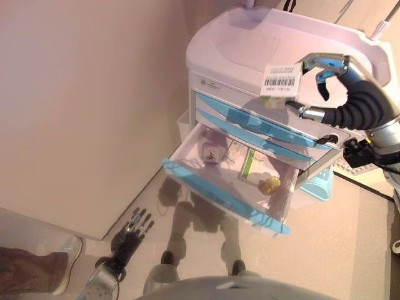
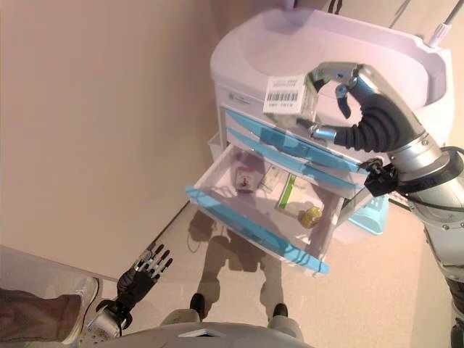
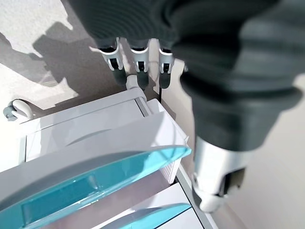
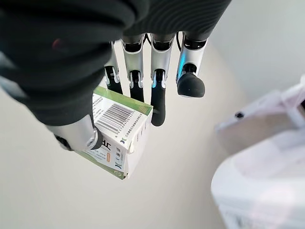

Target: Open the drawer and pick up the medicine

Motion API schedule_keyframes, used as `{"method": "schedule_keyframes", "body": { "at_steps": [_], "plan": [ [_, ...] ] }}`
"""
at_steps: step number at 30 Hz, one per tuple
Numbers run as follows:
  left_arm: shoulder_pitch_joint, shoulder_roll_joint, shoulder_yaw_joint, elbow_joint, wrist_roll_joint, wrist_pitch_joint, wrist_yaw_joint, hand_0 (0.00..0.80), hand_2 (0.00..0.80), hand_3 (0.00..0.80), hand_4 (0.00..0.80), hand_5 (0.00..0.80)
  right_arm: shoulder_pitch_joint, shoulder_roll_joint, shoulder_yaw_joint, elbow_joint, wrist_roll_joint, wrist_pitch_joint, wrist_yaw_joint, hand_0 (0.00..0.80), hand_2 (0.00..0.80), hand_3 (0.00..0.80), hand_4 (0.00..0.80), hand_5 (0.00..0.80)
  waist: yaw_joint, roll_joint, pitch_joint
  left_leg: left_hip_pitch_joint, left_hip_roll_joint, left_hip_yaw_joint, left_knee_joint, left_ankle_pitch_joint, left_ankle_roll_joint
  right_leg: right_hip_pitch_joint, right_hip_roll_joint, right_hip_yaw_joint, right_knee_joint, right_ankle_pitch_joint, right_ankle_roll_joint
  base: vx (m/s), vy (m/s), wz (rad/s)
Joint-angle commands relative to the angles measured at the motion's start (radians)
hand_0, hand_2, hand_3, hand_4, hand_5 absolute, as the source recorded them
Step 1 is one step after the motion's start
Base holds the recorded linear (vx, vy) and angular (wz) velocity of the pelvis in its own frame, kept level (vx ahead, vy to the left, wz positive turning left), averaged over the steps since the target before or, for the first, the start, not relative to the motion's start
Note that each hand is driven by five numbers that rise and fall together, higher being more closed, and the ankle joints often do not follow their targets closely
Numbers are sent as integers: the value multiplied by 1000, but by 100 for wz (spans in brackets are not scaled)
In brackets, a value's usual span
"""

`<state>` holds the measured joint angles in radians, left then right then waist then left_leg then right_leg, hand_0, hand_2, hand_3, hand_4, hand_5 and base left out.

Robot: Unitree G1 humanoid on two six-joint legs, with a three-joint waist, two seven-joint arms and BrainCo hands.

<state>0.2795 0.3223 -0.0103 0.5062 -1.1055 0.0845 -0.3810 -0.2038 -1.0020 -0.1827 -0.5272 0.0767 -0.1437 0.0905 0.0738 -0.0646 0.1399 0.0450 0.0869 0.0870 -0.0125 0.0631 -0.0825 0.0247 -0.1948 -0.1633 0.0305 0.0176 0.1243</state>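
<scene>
Holding the medicine box (image 4: 116, 136) clear above the open drawer (image 1: 231, 181)

Right hand (image 1: 340, 87) is pinched on the box, raised before the cart's (image 1: 250, 44) front edge; left hand (image 1: 134, 228), fingers straight, hangs low near the floor, well away.

Right robot hand (image 2: 362, 109) raised, fingers curled

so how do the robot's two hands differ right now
The right hand is raised in front of the cart, above the open drawer; the left hand hangs low over the floor. The right hand's fingers and thumb pinch a medicine box; the left hand holds nothing, fingers straight. Both have silver fingers with dark tips and dark ribbed covers.
</scene>
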Motion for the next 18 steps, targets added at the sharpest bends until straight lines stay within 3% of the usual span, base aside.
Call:
{"method": "schedule_keyframes", "body": {
  "at_steps": [1, 11, 18],
  "plan": [
    [-18, 40, -32, -23, 8, -10, -28, 0, 0, 0, 0, 0, -117, -71, 7, 37, -5, 49, -81, 800, 800, 800, 800, 800, 24, -25, 1, -3, -5, -28, 62, -135, 26, 33, -45, -58, 46, -24, 53, 34, -13, 0],
    [-17, 86, -41, -58, -7, 16, -4, 0, 0, 0, 0, 0, -269, -167, 140, 276, -47, 158, -135, 800, 800, 800, 800, 800, 52, -27, 2, -2, -8, -43, 67, -134, 29, 43, -52, -69, 40, -18, 53, 7, -5, 2],
    [5, 116, -40, -83, -17, 40, -6, 0, 0, 0, 0, 0, -374, -223, 252, 502, -46, 170, -152, 800, 800, 800, 800, 800, 81, -29, 7, -8, -14, -65, 72, -131, 30, 56, -57, -84, 35, -17, 52, 6, -5, 2]
  ]
}}
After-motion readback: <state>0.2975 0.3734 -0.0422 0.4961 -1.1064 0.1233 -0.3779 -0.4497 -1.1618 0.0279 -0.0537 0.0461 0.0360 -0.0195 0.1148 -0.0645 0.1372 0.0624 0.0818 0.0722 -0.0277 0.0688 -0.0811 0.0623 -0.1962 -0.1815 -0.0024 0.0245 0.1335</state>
